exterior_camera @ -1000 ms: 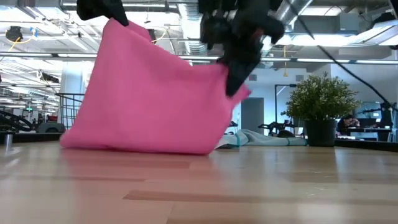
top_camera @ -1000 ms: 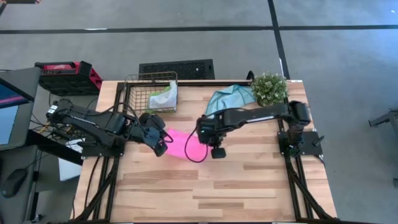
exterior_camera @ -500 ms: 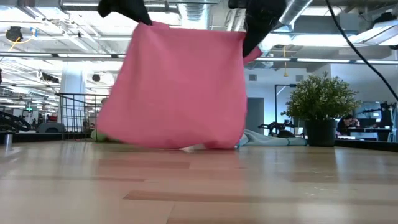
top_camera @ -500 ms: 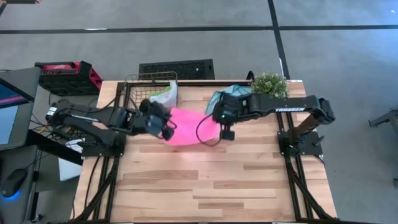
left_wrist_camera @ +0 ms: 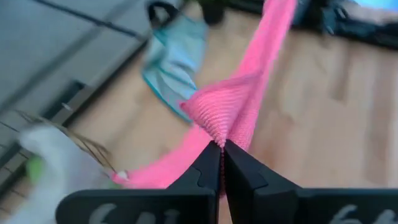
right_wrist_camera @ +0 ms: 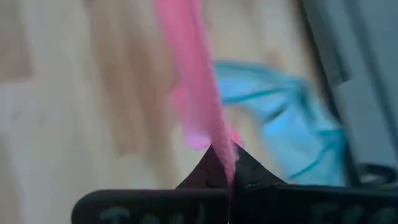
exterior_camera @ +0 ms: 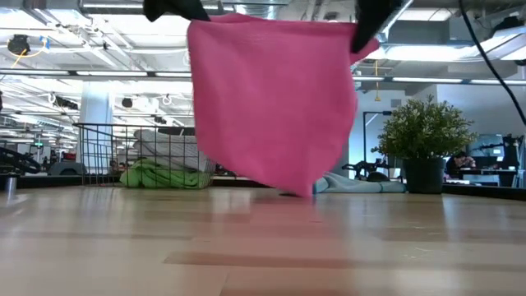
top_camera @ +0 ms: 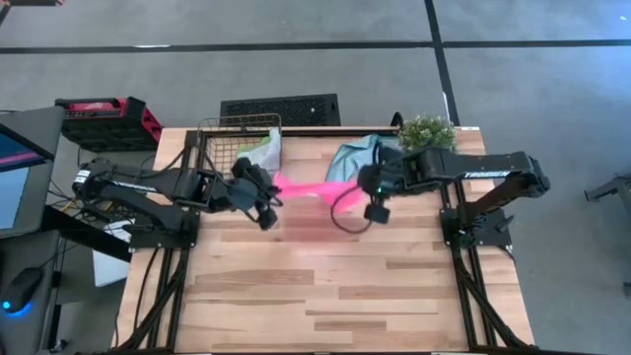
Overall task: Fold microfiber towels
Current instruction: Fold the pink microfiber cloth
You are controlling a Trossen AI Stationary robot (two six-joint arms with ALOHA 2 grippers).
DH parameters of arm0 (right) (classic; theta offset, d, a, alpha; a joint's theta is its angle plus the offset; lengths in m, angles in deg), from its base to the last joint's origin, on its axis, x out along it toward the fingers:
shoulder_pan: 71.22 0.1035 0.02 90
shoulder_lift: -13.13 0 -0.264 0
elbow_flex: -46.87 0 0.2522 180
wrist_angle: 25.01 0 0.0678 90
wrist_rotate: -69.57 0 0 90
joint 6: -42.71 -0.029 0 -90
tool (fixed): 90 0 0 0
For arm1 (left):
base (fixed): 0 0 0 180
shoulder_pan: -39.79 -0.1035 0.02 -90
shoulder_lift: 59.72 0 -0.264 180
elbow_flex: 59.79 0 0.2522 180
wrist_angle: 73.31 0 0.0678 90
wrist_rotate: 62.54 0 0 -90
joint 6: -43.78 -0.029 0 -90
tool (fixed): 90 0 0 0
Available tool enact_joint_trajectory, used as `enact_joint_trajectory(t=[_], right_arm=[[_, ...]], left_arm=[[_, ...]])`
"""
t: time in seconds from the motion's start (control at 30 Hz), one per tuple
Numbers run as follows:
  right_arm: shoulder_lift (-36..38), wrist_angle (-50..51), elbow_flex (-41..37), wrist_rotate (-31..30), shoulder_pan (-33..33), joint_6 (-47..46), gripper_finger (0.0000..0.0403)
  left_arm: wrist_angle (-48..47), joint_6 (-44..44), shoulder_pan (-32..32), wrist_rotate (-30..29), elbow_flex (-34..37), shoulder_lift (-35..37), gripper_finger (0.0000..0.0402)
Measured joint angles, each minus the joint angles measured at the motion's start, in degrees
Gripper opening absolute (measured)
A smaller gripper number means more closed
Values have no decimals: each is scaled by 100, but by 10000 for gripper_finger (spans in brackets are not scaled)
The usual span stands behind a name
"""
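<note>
The hot pink towel [exterior_camera: 271, 99] hangs as a flat sheet between my two grippers over the table's far middle. From above it shows as a thin band [top_camera: 315, 185]. My left gripper [top_camera: 275, 187] is shut on its upper left corner and my right gripper [top_camera: 361, 187] on its upper right corner. The teal-blue towel [top_camera: 353, 154] lies crumpled on the table near the far edge. A bright green towel [exterior_camera: 160, 175] lies in the wire basket [top_camera: 219, 148] under a pale grey one [exterior_camera: 164, 146]. My left gripper pinches the pink towel's upper corner [left_wrist_camera: 217, 127] between its two fingertips, coming slanting down from the table's left. The cloth bunches into a small fold at the tips. The top edge runs away to the other gripper. My right gripper pinches the towel's other upper corner [right_wrist_camera: 225, 152] between its fingertips, slanting down from the table's right. The towel hangs below, its top edge [exterior_camera: 275, 18] nearly straight. Its lowest corner [exterior_camera: 311, 192] is at or just above the tabletop; which one I cannot tell.
A potted plant [top_camera: 426, 133] stands at the far right corner, beside the teal-blue towel. The wire basket sits at the far left. The bare wooden table [top_camera: 345, 286] stretches from the middle to the near edge.
Both grippers have gone toward the far edge. The right one has also risen and swung toward the table's right. The pink towel lay slumped with its lower part on the table. It has been drawn up and spread, and now hangs flat with its top edge stretched between the grippers.
</note>
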Motion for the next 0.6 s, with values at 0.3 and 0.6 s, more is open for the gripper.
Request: enact_joint_trajectory(t=[0.3,0.6], right_arm=[[-992,136,1,681,815,-81,1],[-1730,-124,5,1417,1117,63,1]], left_arm=[[-446,1411,727,917,435,-4,0],[-482,2291,1356,1159,623,-120,0]])
